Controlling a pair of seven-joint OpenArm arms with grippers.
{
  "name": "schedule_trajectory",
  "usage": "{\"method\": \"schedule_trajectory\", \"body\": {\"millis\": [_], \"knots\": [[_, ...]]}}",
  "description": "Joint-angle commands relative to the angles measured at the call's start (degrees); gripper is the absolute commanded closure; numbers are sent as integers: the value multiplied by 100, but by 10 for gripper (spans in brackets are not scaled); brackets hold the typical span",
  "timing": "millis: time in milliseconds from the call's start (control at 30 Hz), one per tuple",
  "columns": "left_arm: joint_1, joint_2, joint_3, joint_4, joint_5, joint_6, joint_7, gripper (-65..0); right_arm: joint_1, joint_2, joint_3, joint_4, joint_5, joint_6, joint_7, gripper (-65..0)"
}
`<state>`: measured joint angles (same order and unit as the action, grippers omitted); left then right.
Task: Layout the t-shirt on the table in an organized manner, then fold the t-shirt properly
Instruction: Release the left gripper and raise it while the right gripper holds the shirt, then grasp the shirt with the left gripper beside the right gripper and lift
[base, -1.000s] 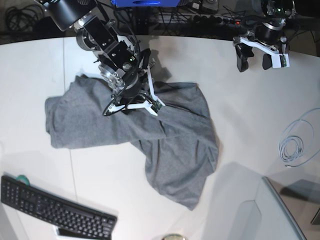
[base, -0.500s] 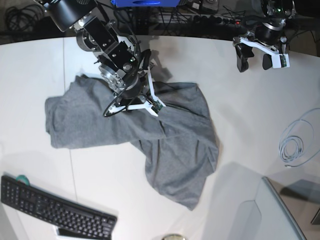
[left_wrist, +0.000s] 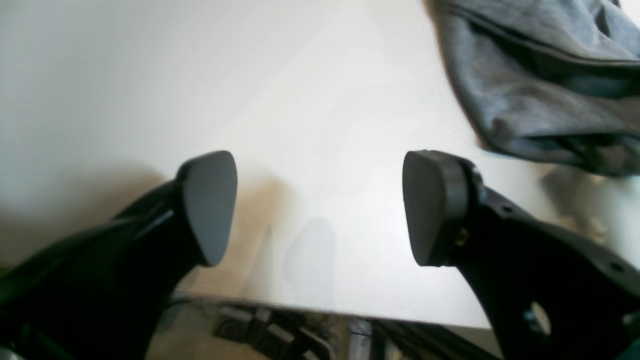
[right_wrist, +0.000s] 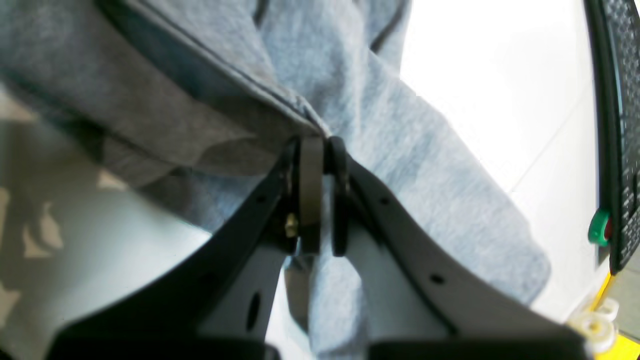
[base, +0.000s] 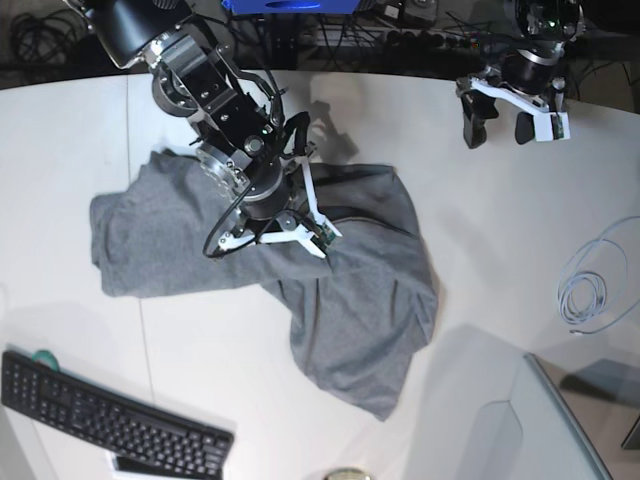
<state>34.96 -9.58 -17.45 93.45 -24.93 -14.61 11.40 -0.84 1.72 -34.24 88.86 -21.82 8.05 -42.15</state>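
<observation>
- While its jaws pinch a fold of the t-shirt (right_wrist: 400, 165), the right gripper (right_wrist: 320, 150) is clenched on the cloth's middle.
- Crumpled, the grey shirt lies mid-table (base: 500, 230), partly spread.
- Well apart, the left gripper (left_wrist: 320, 205) hangs released over bare tabletop near the far edge.
- A black keyboard (base: 110, 415) sits at the near corner.

A robotics lab or test bench: two black robot arms reach over a large white surface (base: 520, 250); a black keyboard (base: 110, 420) lies at its near edge; a coiled pale cable (base: 590, 290) rests at one side; tangled dark cables (base: 40, 40) and a power strip (base: 440, 40) with a red light crowd the floor behind.
</observation>
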Motion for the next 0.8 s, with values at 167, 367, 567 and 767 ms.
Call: {"method": "schedule_trajectory", "body": {"millis": [167,367,567,767], "knots": [[-186,-22,1125,383,-70,-38,-116,-494,-219,-44,-422,560,-29,-1,44,-8],[-283,-22,1846,550,-79,-38,-116,-505,-483,-44,-598,762,-29,-1,44,-8],[-283,-31,2084,708,-79,-55,-116,-507,-676,-44,-598,798,-37,-1,44,-8],[-309,-180,2013,664,-1125,-161,-107,-528,-887,-9,-598,1237,-46,-1,44,-8]]}}
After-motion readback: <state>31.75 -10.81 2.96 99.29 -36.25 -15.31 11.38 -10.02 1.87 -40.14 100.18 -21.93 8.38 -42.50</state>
